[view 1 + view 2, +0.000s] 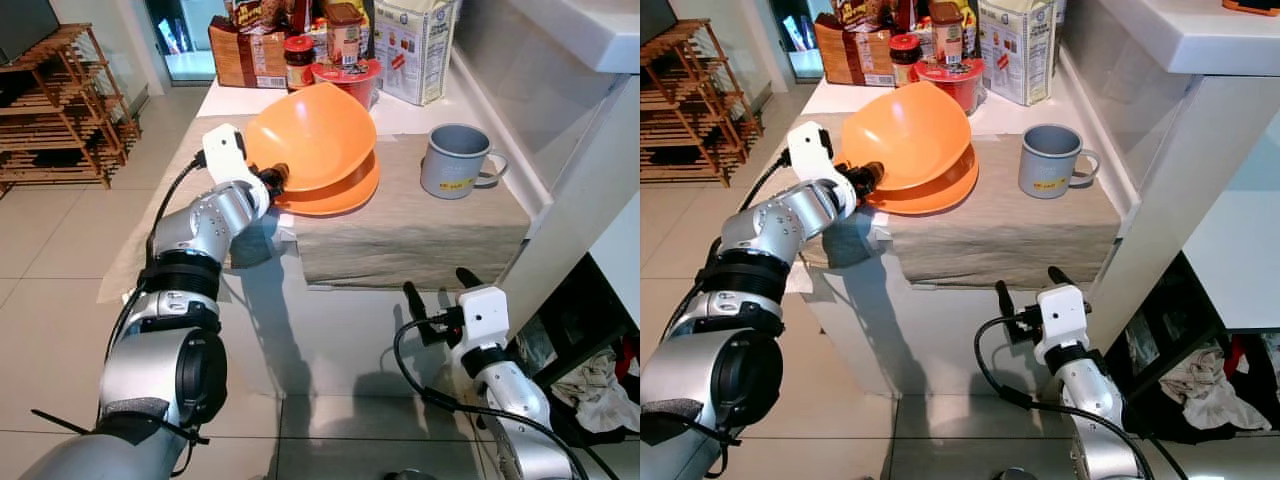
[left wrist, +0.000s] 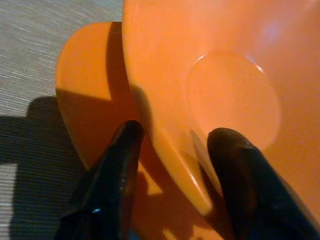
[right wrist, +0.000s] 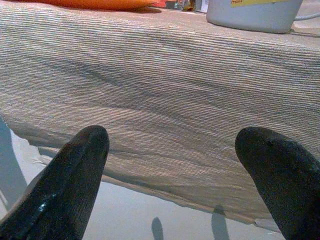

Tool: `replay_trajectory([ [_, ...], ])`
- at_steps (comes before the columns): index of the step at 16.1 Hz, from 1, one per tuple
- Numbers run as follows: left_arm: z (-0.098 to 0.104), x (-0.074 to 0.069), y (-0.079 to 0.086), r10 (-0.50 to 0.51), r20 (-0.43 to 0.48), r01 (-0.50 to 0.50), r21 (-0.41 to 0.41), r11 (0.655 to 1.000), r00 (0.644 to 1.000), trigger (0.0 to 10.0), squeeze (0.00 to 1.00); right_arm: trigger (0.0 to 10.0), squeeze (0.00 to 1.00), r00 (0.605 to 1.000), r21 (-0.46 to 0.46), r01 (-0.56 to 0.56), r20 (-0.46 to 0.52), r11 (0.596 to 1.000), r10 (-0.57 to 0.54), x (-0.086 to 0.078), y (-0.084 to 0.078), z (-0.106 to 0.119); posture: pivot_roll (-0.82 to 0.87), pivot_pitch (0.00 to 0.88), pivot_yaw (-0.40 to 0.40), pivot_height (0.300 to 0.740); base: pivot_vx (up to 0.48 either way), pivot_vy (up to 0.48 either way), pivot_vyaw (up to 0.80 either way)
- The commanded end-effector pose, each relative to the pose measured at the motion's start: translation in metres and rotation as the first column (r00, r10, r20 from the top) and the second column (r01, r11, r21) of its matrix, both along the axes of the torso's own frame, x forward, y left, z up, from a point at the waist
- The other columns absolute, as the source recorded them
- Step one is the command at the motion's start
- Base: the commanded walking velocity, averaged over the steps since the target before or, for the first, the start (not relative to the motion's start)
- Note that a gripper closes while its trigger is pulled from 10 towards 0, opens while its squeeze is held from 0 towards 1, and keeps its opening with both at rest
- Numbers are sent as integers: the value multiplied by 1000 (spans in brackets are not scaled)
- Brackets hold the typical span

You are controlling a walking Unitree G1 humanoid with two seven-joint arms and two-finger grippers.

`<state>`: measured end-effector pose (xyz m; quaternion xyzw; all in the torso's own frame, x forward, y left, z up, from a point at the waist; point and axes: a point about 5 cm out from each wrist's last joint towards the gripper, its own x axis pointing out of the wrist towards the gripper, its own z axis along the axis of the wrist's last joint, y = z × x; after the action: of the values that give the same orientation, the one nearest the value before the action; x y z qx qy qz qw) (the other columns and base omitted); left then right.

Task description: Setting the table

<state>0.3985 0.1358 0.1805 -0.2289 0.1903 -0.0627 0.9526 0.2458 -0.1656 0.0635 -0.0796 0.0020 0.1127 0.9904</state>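
- The left pincer [image 1: 277, 180] is clenched on the near rim of a glossy orange plastic bowl [image 1: 310, 135], which is held tilted, its hollow turned toward the robot.
- In the left wrist view the grip is shown closely — one black finger [image 2: 112, 185] lies under the bowl's rim, the other inside the hollow.
- A shallow orange plastic plate [image 1: 340, 195] is seen beneath the tilted bowl, resting on a beige woven cloth [image 1: 420, 235] spread over the white desk [image 1: 225, 100].
- A grey metal mug [image 1: 455, 160] stands upright on the cloth, to the right of the plate and apart from it.
- The right pincer [image 1: 440, 290] is released, fingers spread, and is held low before the desk's front edge; in its wrist view the cloth's hanging edge is faced.
- Packets and jars [image 1: 340, 40] are gathered at the desk's far end.
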Motion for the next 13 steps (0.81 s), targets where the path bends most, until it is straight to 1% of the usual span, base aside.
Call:
replay_trajectory([
  [1, -6, -1, -3, -15, -56, 17, 33, 999, 998, 0, 0, 10000, 0, 1000, -13, -17, 6, 1000, 17, -1, 1, 1, -160, 0, 59, 736, 0, 0, 0],
  [3, -8, -1, -4, -25, -75, 28, 43, 999, 997, 0, 0, 10000, 0, 1000, -13, -17, 8, 1000, 18, -1, 1, 3, -161, 0, 58, 736, 0, 0, 0],
  [5, -8, -1, -4, -28, -72, 31, 44, 999, 997, 0, 0, 10000, 0, 1000, -14, -19, 9, 1000, 19, -2, 2, 4, -160, 0, 57, 736, 0, 0, 0],
  [6, -6, -1, -5, -27, -48, 29, 37, 999, 998, 0, 0, 10000, 0, 1000, -14, -20, 8, 1000, 20, -1, 2, 5, -160, 0, 57, 736, 0, 0, 0],
  [9, 17, 3, -5, -4, 102, 5, -5, 1000, 995, 0, 0, 10000, 0, 1000, -14, -22, 7, 1000, 22, -1, 3, 5, -155, 0, 54, 736, 0, 0, 0],
  [12, 26, 4, -5, -1, 152, 0, 2, 1000, 988, 0, 0, 10000, 0, 1000, -14, -24, 7, 1000, 24, 0, 4, 6, -155, 0, 53, 736, 0, 0, 0],
  [13, 29, 4, -7, -5, 181, 4, 4, 1000, 983, 0, 0, 10000, 0, 1000, -14, -24, 7, 1000, 24, 1, 4, 6, -154, 0, 53, 736, 0, 0, 0],
])
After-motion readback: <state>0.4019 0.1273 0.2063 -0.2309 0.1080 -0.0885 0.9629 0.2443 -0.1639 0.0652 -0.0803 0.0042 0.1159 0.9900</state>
